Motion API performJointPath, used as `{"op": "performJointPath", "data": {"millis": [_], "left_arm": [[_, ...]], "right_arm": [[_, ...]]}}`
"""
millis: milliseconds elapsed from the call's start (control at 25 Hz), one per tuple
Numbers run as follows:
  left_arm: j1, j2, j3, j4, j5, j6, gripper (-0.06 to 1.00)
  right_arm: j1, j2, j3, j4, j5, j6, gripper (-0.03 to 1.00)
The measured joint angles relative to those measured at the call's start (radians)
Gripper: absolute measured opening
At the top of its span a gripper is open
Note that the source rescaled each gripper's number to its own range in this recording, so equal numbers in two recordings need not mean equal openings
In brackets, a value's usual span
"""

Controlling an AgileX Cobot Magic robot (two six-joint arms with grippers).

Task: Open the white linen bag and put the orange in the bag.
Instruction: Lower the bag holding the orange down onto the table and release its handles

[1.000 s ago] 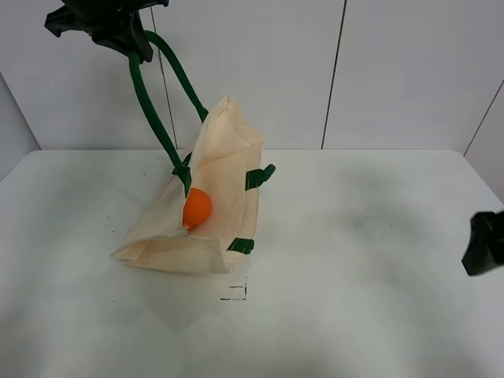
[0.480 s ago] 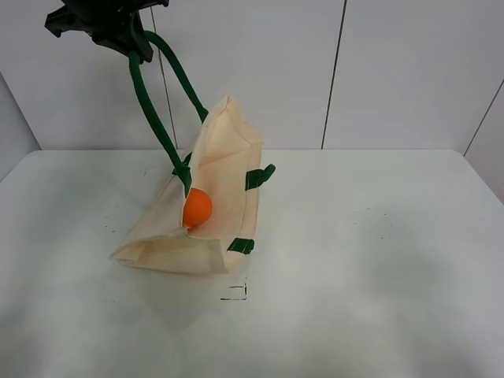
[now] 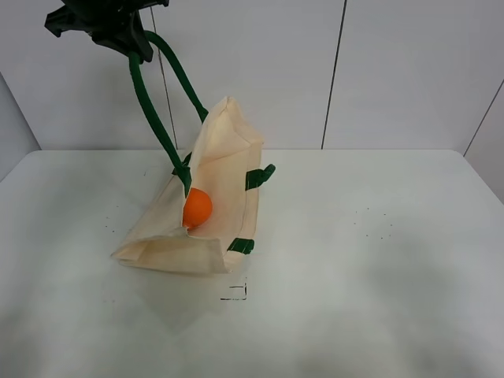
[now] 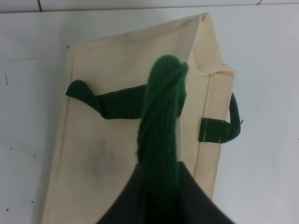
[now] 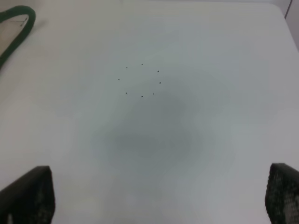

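There was one white linen bag (image 3: 223,169), one orange (image 3: 197,208) and two tools. The bag was a cream cloth tote of plain, matte weave with stitched hems. Its lower panel lay flat on the white worktop (image 3: 370,260), and its upper panel was pulled up into a peak, so the mouth gaped. It carried two dark green handles.

The raised handle (image 3: 150,102) was a thick woven strap. It ran taut up to the left tool (image 3: 124,38), whose dark jaws were pressed together on the twisted strap high above the worktop. The second handle (image 3: 258,176) hung slack at the bag's right edge, with a short loop curling out.

The single orange, round and bright, sat inside the open mouth on the lower panel, just beside the base of the raised handle.

The right tool (image 5: 154,196) did not show in the high view. Its wrist camera showed two dark, rough-surfaced fingertips (image 5: 28,196) spread wide apart over bare worktop dotted with a few black specks (image 5: 142,80), pinching nothing.
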Motion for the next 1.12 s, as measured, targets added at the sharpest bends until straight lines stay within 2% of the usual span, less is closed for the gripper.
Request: {"op": "performJointPath", "data": {"millis": [200, 440, 1120], "left_arm": [[0.000, 0.000, 0.000, 0.000, 0.000, 0.001, 0.00], [0.000, 0.000, 0.000, 0.000, 0.000, 0.001, 0.00], [0.000, 0.019, 0.000, -0.002, -0.001, 0.001, 0.00]], "right_arm": [[0.000, 0.000, 0.000, 0.000, 0.000, 0.000, 1.00], [-0.059, 0.000, 0.000, 0.000, 0.000, 0.000, 1.00], [-0.031, 0.000, 0.000, 0.004, 0.000, 0.000, 1.00]]}}
